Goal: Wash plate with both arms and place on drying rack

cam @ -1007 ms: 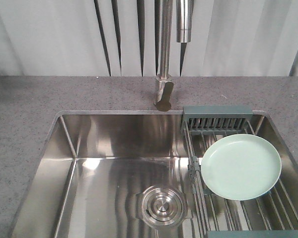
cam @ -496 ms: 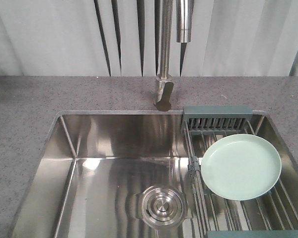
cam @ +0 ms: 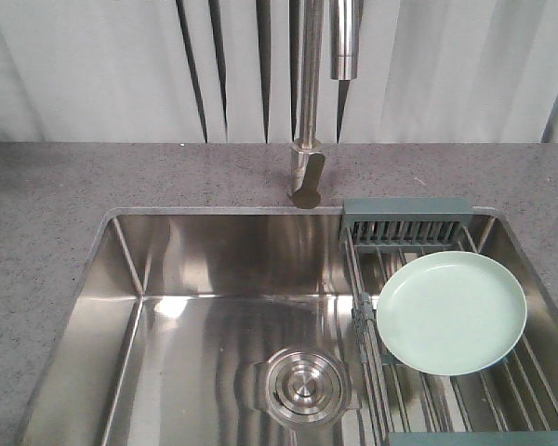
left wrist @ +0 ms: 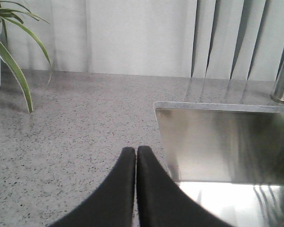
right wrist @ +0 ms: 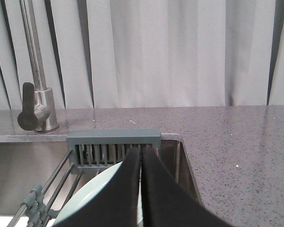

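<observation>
A steel sink (cam: 121, 307) is set into a grey speckled desk (cam: 46, 186), seen from the front with pale curtains (cam: 93, 65) behind. A tall steel tap (cam: 307, 102) rises from the desk at the middle of the sink's back edge, its dark lever pointing down. A round drain (cam: 304, 386) sits in the sink floor near the front.

The rack (cam: 405, 230) fills the right end of the sink, its wire bars running front to back between grey-green end pieces. The plate (cam: 451, 311), pale mint green, lies face up on the bars, its left rim near the rack's left rail.

In the left wrist view, the left hand (left wrist: 136, 150) has its two black fingers pressed together, holding nothing, well short of the sink's back left corner. A plant (left wrist: 9, 42) in a white pot stands at the desk's far left.

In the right wrist view, the right hand (right wrist: 141, 151) also has its fingers pressed together and empty. It is short of the plate (right wrist: 92, 198), in front of the rack's back end piece (right wrist: 113, 142), with the tap (right wrist: 38, 85) off to the left.
</observation>
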{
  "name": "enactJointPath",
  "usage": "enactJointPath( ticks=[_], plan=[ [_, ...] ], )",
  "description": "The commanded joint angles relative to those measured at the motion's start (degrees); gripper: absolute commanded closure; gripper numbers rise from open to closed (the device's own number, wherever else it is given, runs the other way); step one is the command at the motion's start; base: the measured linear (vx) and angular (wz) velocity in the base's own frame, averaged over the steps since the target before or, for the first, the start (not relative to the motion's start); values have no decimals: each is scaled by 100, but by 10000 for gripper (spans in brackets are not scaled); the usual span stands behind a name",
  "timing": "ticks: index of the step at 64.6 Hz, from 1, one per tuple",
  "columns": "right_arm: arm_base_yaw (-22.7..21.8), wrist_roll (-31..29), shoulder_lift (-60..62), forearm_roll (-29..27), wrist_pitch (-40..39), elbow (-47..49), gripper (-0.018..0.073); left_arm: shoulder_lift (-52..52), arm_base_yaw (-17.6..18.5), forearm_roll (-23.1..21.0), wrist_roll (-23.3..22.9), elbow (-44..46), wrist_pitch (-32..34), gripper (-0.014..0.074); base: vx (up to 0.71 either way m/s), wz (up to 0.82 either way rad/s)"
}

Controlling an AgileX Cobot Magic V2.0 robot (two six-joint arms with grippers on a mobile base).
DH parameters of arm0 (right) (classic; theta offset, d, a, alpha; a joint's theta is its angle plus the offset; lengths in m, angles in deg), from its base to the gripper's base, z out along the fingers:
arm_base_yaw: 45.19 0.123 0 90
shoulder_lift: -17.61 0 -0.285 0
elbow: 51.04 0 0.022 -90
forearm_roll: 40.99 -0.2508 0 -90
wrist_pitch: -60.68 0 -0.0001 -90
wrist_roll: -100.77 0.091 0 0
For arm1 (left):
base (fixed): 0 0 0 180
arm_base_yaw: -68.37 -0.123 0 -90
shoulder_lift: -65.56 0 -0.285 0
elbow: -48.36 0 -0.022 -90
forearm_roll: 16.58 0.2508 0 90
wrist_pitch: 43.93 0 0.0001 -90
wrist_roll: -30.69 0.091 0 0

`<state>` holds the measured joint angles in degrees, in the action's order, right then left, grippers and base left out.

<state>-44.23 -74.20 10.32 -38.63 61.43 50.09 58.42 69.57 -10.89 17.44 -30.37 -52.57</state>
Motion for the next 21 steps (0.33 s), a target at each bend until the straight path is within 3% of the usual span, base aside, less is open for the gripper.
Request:
enactJointPath(
  ticks=[1, 21],
  plan=[
    [-21, -15, 84, 59, -464, -103, 565, 91, -10, 4, -54, -127, 462, 602, 0, 0],
    [-21, -15, 84, 59, -464, -103, 565, 91, -10, 4, -54, -127, 462, 602, 0, 0]
  ],
)
